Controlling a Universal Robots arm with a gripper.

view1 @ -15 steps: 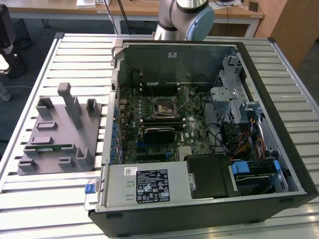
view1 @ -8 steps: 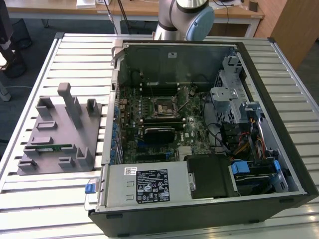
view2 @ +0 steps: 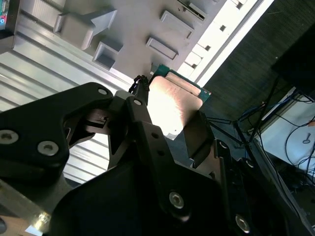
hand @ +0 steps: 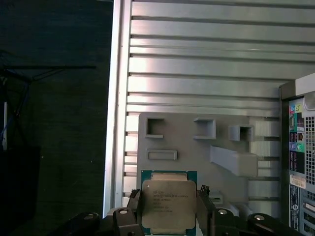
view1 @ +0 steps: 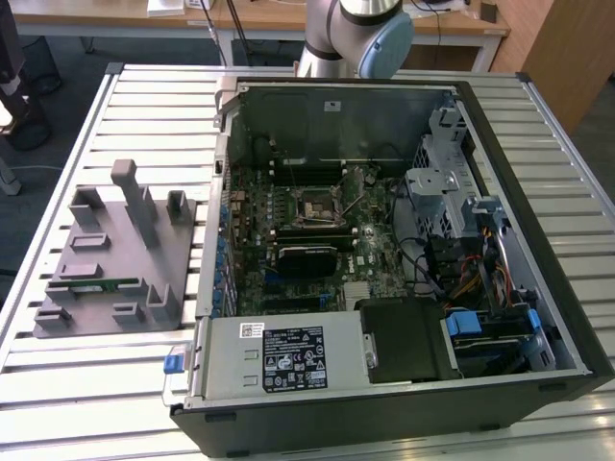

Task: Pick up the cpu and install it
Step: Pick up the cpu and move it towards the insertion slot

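The black two-fingered claw (hand: 170, 196) was closed on opposite edges of the small, square, silvery-topped cpu (hand: 169, 209), holding it above the grey moulded tray (hand: 197, 147) on the slatted metal surface (hand: 197, 49). The chip is likely light, stiff and fragile underneath, so an edge grip suits it.

In the exterior view, the robot's smooth silver-grey tubular arm (view1: 332, 38) swells into a rounded joint closed by a pale blue circular cap (view1: 389, 43). The matte black metal gripper (view2: 170, 115) in the second wrist view is built of chunky, round-edged link plates stacked in layers and pinned with silver hex-socket screws (view2: 176, 199), each sunk into its own round recess. In the first wrist view its narrow black fingers (hand: 204, 211) carry similar small silver screw heads at the knuckles.
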